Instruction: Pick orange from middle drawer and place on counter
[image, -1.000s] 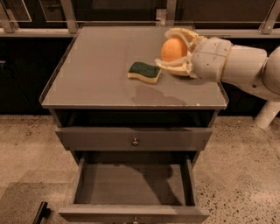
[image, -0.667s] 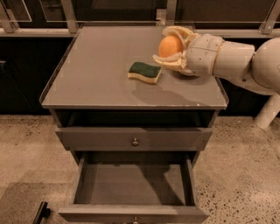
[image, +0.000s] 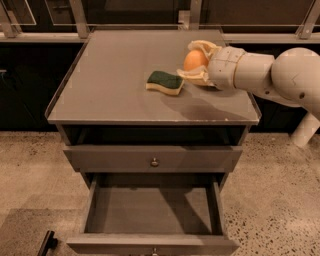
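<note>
My gripper (image: 196, 61) is over the right part of the grey counter (image: 115, 80), reaching in from the right. It is shut on the orange (image: 194, 59), a small round fruit held between the cream fingers (image: 194, 76) just above the counter top. The middle drawer (image: 152, 210) is pulled open below, with a bare grey floor and nothing in it.
A green-and-yellow sponge (image: 165, 82) lies on the counter just left of the gripper. The upper drawer front with a round metal knob (image: 154, 162) is closed. The white arm (image: 280, 75) spans the right side. Speckled floor surrounds the cabinet.
The gripper with the orange has moved a little left and lower over the counter. The sponge and drawers have not moved.
</note>
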